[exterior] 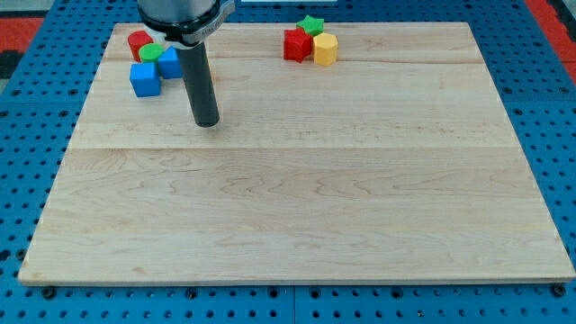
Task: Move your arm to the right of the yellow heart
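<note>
Robotics lab: wooden board (297,198) over blue pegboard bench (36,99).

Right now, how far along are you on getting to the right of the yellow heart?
Nothing looks done yet. My tip sits on the board at the view's left, just below-right of the blue cube. Still left: move a little toward the view's right, to the right of the yellow piece mostly hidden behind the rod; its heart shape isn't clear.

rod (200,81) hides blue block (169,62) side; yellow heart mostly hidden
</note>
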`<act>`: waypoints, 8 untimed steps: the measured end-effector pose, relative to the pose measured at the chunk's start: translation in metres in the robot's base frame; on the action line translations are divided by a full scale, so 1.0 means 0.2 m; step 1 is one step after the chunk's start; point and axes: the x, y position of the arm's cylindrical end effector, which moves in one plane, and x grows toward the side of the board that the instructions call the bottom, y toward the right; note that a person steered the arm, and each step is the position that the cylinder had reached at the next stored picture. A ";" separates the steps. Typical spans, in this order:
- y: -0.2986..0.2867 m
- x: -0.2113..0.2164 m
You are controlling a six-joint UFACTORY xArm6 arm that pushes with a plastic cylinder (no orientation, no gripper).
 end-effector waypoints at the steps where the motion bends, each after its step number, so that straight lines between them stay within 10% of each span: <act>1: 0.02 0.00; 8: 0.05 -0.26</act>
